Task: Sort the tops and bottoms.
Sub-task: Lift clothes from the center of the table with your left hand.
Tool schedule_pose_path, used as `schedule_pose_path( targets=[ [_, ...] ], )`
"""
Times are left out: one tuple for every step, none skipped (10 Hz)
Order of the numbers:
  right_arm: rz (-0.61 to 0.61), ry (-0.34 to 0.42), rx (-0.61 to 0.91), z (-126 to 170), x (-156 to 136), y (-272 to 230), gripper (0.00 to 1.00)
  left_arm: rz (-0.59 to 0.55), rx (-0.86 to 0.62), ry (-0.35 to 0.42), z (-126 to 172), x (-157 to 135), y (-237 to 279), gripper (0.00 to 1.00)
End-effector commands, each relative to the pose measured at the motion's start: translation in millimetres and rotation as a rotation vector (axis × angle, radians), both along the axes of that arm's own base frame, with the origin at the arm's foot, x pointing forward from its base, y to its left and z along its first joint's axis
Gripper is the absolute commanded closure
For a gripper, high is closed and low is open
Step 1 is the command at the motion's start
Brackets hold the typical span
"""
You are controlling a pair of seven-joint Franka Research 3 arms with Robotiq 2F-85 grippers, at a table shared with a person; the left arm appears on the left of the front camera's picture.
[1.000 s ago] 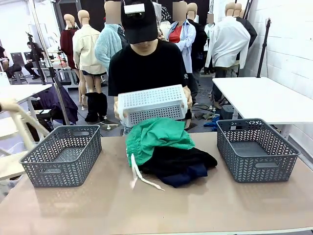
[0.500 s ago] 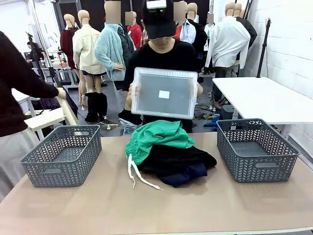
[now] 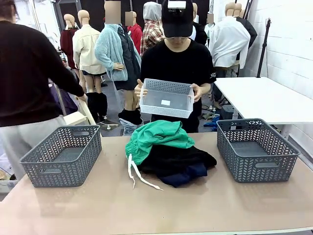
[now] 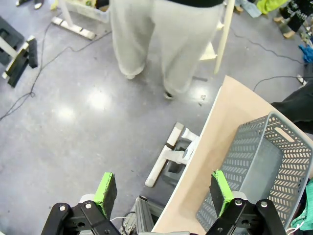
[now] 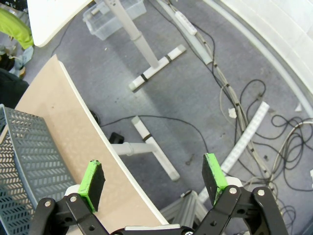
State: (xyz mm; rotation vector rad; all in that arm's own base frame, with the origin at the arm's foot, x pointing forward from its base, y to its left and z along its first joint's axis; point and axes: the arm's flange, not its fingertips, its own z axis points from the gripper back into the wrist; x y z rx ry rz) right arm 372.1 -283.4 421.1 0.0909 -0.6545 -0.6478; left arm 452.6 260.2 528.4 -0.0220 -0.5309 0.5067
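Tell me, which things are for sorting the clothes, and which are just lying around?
For the job:
- bottoms, green, on top of the pile
- dark clothes under them
- left basket
- right basket

Just around:
- white bin, held by the person
- white table at the far right
- clear box on the floor
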Motion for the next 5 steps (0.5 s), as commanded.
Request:
schedule_pose_path(
  targets=[
    [0.009,0.001,-0.021,0.9,-3.7,3.2,0.00,-0.004,0.011,-0.002,0.1,-4.4,-0.2,0.00],
    [0.009,0.001,-0.021,0.9,-3.7,3.2,0.00,-0.004,0.011,-0.002,0.1,-4.4,-0.2,0.00],
    [0.009,0.001,-0.021,0.9,-3.7,3.2,0.00,-0.004,0.011,-0.002,0.1,-4.4,-0.2,0.00],
    [0.009,0.001,-0.021,0.9,-3.7,3.2,0.00,-0.004,0.011,-0.002,0.1,-4.4,-0.2,0.00],
    [0.009,0.001,-0.021,0.9,-3.7,3.2,0.00,-0.004,0.011,-0.002,0.1,-4.4,-0.2,0.00]
  ],
)
